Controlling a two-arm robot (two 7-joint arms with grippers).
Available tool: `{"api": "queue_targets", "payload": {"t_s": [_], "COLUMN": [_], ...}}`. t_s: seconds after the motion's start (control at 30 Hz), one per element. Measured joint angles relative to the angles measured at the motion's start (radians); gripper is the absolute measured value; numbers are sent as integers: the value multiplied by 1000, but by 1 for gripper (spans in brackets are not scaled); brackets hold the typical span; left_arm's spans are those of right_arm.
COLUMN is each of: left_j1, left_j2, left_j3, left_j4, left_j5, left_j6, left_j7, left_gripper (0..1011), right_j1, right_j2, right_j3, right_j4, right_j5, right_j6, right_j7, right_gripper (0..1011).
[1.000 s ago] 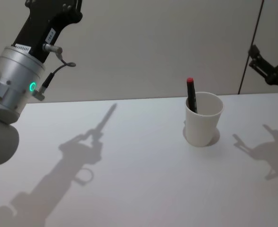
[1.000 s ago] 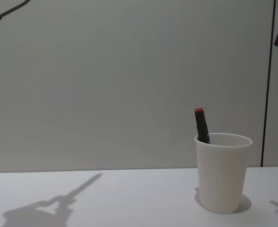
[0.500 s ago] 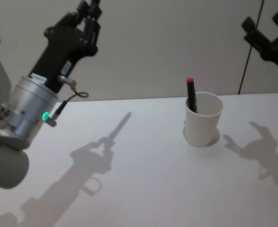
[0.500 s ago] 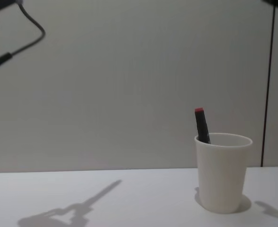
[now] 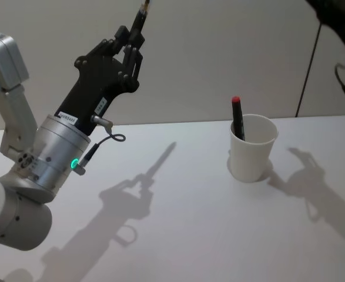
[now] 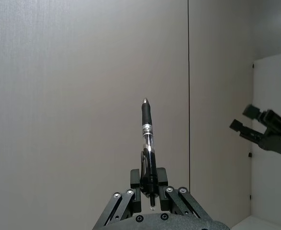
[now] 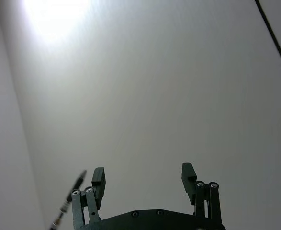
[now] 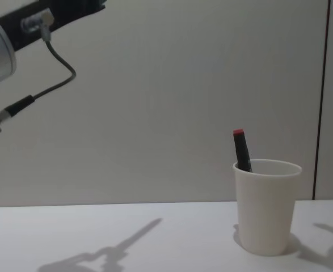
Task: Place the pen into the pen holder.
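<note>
Left gripper point(image 6: 149, 181) is raised high over the left side of the desk point(image 5: 190, 241), clamped on the pen point(image 6: 147, 139). The pen points outward, probably tip end out, but that's hard to tell. Pen holder point(image 5: 253, 150) stands upright right of centre, well apart from the pen, with a red-capped marker point(image 5: 237, 117) leaning inside. Right gripper point(image 7: 143, 178) is up at far right, jaws wide, empty.

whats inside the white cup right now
A black red-tipped marker stands in the paper cup, leaning on its rim. The cup wall hides the marker's lower part and the cup's bottom.
</note>
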Motion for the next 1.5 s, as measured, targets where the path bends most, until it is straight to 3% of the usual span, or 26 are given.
{"api": "queue_targets", "payload": {"t_s": [0.27, 0.47, 0.67, 1.0, 1.5], "left_j1": [8, 12, 14, 15, 16], "left_j2": [-6, -9, -10, -12, -13], "left_j3": [8, 11, 13, 15, 16], "left_j4": [4, 5, 6, 7, 8], "left_j5": [12, 16, 19, 21, 23], "left_j6": [-5, -7, -8, -9, -10], "left_j7": [-1, -1, -1, -1, 0], "left_gripper": [195, 195, 195, 195, 195], "right_j1": [35, 19, 8, 32, 136], "right_j2": [-19, -32, -58, -120, -253], "right_j3": [-11, -33, -69, -132, -211], "right_j4": [-4, 1, 21, 73, 201], "right_j5": [97, 89, 52, 23, 120], "right_j6": [54, 49, 44, 99, 193], "right_j7": [13, 13, 11, 18, 0], "right_gripper": [1002, 1002, 1002, 1002, 1002]}}
